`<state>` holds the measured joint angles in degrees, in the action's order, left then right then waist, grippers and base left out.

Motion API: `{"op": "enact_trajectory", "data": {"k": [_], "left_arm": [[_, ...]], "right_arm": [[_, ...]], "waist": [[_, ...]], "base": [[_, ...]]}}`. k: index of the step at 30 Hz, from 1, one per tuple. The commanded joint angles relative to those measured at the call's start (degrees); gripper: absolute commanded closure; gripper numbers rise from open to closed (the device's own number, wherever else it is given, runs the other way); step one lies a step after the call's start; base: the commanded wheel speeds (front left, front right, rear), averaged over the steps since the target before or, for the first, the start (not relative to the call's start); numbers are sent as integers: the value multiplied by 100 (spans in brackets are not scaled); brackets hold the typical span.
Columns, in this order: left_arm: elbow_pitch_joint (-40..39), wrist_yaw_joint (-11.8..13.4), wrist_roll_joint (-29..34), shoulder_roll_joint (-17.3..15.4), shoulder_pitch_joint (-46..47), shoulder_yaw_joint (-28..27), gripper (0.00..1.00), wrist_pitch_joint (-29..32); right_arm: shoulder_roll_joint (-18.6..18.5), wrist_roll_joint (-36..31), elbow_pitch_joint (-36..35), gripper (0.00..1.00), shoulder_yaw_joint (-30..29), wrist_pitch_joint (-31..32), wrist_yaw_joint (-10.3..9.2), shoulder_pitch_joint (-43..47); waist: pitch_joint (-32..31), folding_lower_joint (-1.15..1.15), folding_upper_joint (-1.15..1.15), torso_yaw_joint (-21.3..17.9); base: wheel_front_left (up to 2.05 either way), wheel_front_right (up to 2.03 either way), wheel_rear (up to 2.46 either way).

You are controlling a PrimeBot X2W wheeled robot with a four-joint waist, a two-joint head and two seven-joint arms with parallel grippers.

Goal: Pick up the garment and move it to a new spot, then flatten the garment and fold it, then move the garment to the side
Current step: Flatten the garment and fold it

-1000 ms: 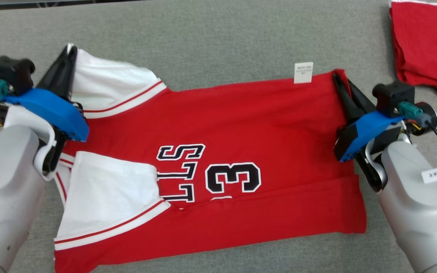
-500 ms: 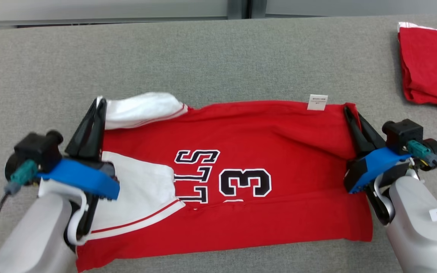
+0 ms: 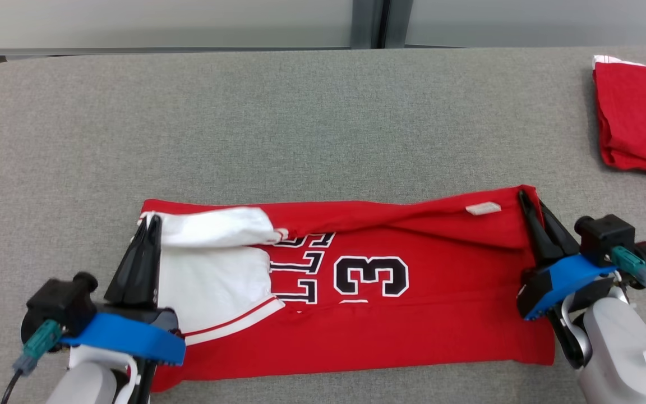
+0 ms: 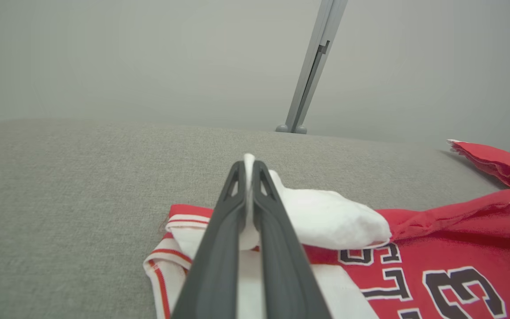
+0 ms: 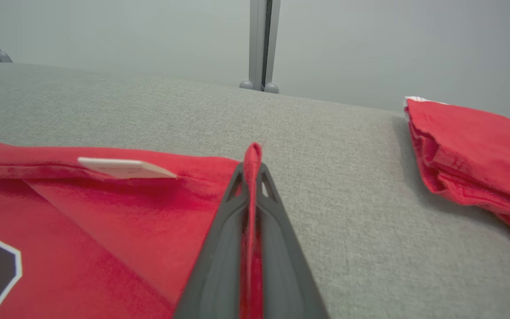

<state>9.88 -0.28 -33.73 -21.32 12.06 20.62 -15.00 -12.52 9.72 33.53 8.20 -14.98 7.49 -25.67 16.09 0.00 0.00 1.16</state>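
Over the last second the far edge of the jersey has been lifted and drawn toward the bottom of the frame. The view itself has also tipped up, so not all of the shift belongs to the cloth. That edge used to lie flat with its label face up. Now it stands as a raised roll across the middle of the frame, the label has turned on its side, and the white sleeve is curling over the top of the lettering.

The left fingers are clenched on the sleeve at centre left. The right fingers are clamped on the red corner at centre right, and both wrist views show cloth pinched between them. The jersey lies across the lower middle of the grey tabletop, well apart from a second red garment at upper right.

I judge the lengthwise fold half made. The held edge likely needs only laying down across the jersey's middle before it is let go.
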Motion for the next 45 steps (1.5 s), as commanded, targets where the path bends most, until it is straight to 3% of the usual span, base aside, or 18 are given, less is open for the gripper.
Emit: {"op": "enact_trajectory", "data": {"k": [1, 10, 11, 12, 13, 18, 24, 32, 45], "left_arm": [[-33, 34, 53, 16, -152, -90, 100, -24], [14, -70, 104, 329, -794, -404, 100, -24], [46, -61, 131, 358, -837, -446, 95, -24], [67, -43, 204, 378, -851, -485, 18, -24], [70, -37, 255, 423, -855, -529, 0, -24], [47, -128, 598, 649, -929, -901, 0, -25], [-256, -285, 1173, 1128, -1044, -1787, 0, -24], [-400, -522, 2147, 1617, -1129, -2617, 0, -24], [-32, -618, 2783, 1835, -1187, -3052, 0, -24]], "right_arm": [[-12, 23, -80, 100, -47, -27, 1, 163], [111, 140, -619, 97, -353, -27, 1, 897], [124, 169, -665, 70, -391, -27, 0, 978], [136, 170, -721, 52, -409, -27, 1, 1054], [171, 188, -780, 0, -447, -27, 1, 1133], [207, 240, -1150, 0, -533, -27, 1, 1383], [205, 235, -1404, 0, -624, -24, 1, 1486], [282, 133, -423, 0, -656, -21, 1, 1174], [581, 358, 968, 0, -482, 20, 2, 889]], "waist": [[-15, 0, 0, 3], [-160, 0, 0, 50], [-172, 0, 0, 51], [-188, 0, 0, 52], [-200, 0, 0, 52], [-257, 0, 0, 18], [-336, 0, 0, -29], [-364, 0, 0, 64], [-341, 0, 0, 136]], "base": [[0, 0, 0], [0, 0, 0], [0, 0, 0], [0, 0, 0], [0, 0, 0], [0, 0, 0], [0, 0, 0], [0, 0, 0], [0, 0, 0]]}}
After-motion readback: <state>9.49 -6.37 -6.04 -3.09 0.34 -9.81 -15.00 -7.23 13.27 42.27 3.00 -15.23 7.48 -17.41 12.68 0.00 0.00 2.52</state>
